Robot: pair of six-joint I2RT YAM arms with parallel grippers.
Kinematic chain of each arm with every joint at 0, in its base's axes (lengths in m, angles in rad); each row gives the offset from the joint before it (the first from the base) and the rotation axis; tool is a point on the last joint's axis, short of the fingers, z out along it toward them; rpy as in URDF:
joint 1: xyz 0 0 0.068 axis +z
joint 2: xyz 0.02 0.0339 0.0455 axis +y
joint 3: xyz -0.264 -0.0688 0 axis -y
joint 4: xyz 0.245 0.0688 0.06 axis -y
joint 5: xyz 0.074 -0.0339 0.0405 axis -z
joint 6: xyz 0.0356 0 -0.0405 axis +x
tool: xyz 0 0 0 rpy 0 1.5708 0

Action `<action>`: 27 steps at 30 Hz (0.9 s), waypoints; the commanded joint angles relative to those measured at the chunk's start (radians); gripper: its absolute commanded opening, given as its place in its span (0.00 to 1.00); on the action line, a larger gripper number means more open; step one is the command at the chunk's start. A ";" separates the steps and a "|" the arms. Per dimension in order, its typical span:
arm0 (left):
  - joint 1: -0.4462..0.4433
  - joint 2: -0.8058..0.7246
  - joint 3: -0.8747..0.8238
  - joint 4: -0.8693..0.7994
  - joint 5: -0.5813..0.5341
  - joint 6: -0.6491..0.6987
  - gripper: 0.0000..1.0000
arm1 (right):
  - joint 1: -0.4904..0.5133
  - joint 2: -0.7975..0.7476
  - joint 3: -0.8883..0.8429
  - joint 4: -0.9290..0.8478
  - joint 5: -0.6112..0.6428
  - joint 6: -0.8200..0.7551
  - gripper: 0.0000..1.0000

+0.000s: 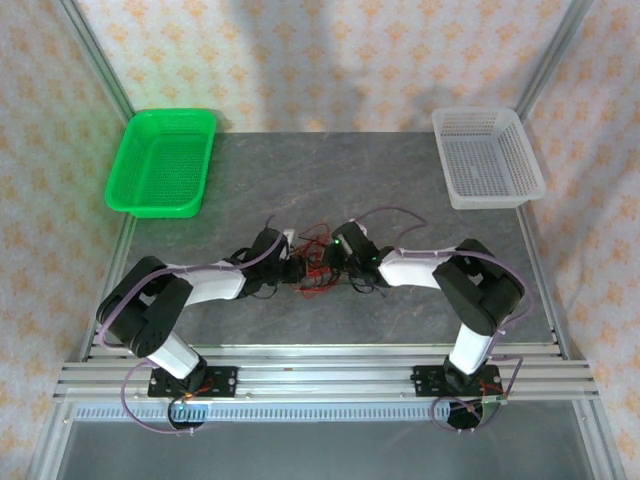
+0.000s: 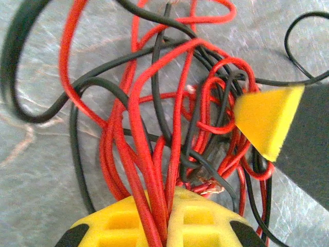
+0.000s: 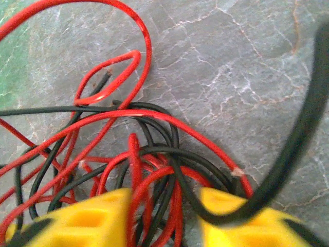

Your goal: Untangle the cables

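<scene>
1. The cables, red and black, lie in one messy knot in the middle of the tabletop.
2. In the top view the left arm touches the knot from the left side and the right arm from the right side. Both are just as near.
3. The left fingers are clenched on a bunch of red cables. The bunch runs straight up the frame into the knot.
4. The right fingers are spread apart, with red and black cables lying loose in the gap.
5. I think the right fingers must close first. Then the pull should go sideways.
</scene>
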 commanded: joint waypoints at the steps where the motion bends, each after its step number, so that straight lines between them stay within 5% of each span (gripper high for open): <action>1: 0.063 0.014 -0.031 0.024 -0.004 -0.036 0.00 | -0.023 0.028 -0.045 -0.104 0.079 -0.016 0.17; 4: 0.112 0.036 -0.036 0.051 0.029 -0.045 0.01 | -0.046 0.000 -0.058 -0.133 0.096 -0.037 0.00; 8: 0.156 0.071 -0.027 0.052 0.038 -0.030 0.13 | -0.074 -0.066 -0.074 -0.185 0.142 -0.068 0.00; 20: 0.185 0.018 -0.018 -0.064 -0.134 -0.089 0.22 | -0.125 -0.157 -0.059 -0.360 0.268 -0.162 0.00; 27: 0.175 -0.158 -0.011 -0.121 -0.135 -0.136 0.52 | -0.139 -0.185 -0.041 -0.369 0.262 -0.169 0.24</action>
